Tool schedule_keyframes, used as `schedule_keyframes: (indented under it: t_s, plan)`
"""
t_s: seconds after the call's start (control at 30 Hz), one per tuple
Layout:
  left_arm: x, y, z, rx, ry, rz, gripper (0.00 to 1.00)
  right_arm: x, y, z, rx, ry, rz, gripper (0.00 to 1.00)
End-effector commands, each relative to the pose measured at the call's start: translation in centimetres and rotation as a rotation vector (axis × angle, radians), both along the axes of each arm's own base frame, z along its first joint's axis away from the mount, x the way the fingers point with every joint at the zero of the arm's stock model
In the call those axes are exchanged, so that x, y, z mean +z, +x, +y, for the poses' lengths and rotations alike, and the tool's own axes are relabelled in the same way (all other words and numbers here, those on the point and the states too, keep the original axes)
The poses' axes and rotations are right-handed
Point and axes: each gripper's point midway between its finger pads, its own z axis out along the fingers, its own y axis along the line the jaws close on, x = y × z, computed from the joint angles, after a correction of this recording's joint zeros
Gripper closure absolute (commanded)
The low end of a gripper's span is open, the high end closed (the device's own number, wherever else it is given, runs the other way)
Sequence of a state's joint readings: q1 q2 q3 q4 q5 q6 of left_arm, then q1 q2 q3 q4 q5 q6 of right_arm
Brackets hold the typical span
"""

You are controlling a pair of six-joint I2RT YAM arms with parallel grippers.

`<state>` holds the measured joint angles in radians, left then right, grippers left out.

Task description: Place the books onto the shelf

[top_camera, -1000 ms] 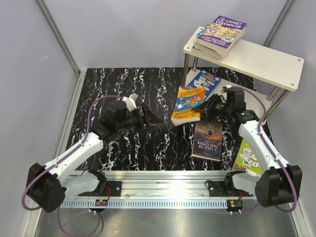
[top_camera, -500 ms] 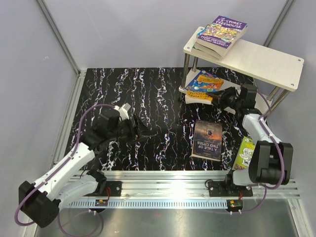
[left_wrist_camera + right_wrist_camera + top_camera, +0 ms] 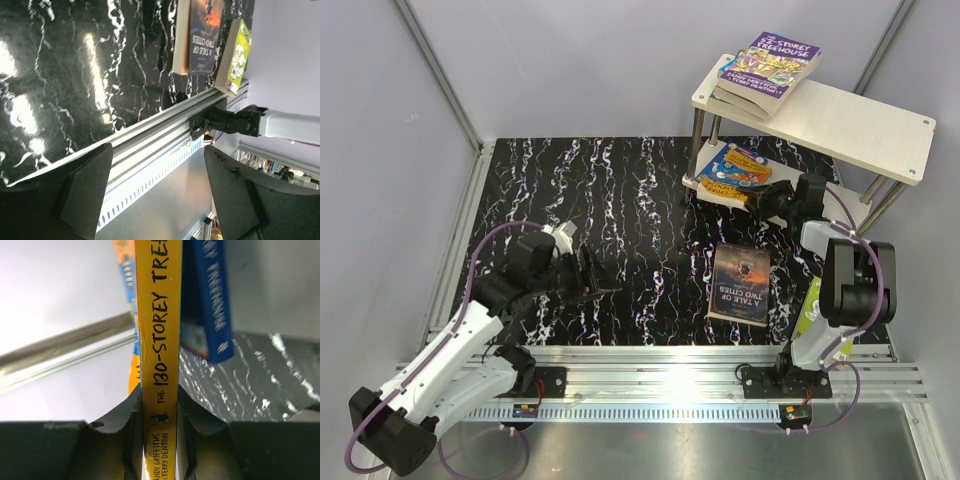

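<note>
Books (image 3: 768,65) sat stacked on the shelf's (image 3: 860,130) top board at one o'clock. The orange book (image 3: 738,172), out over the table (image 3: 570,200) a second before, had swung in under that board, over the blue book (image 3: 716,170). My right claw (image 3: 767,196) stayed pinched on its spine, so release looked next. My left claw (image 3: 592,276), wide and empty, had backed toward eight o'clock. A dark book (image 3: 741,284) and green book (image 3: 817,310) waited at four.

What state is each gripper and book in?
Left gripper: open, empty.
Right gripper: shut on yellow-spined book.
Blue book: lying under top board.
Dark book: flat on table.
Lime-green book: on table, untouched.
Purple book: stacked on top board.
</note>
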<state>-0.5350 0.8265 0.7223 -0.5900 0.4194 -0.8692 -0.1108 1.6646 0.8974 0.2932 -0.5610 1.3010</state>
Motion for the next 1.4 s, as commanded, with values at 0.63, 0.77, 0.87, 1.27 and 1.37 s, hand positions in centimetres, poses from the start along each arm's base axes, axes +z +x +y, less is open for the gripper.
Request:
schedule_keyframes:
  t_s: [0.63, 0.77, 0.87, 1.27, 1.37]
  plan:
    - [-1.8, -1.7, 2.1, -0.002, 0.074, 0.007, 0.22, -1.6, 6.3, -0.5, 0.026, -0.021, -0.023, 0.47]
    - [-1.8, -1.2, 1.7, -0.01, 0.069, 0.004, 0.22, -1.4, 6.0, -0.2, 0.06, -0.049, -0.017, 0.32]
    - [-1.7, -0.9, 1.5, -0.013, 0.07, 0.005, 0.22, -1.2, 5.1, -0.2, 0.082, -0.091, 0.003, 0.24]
    - [-1.6, 0.0, 1.0, -0.007, 0.057, -0.003, 0.23, -1.1, 2.3, -1.2, 0.156, -0.279, 0.143, 0.21]
    - [-1.7, 0.1, 0.9, -0.007, 0.052, 0.002, 0.23, -1.6, 1.7, -1.1, 0.17, -0.28, 0.162, 0.21]
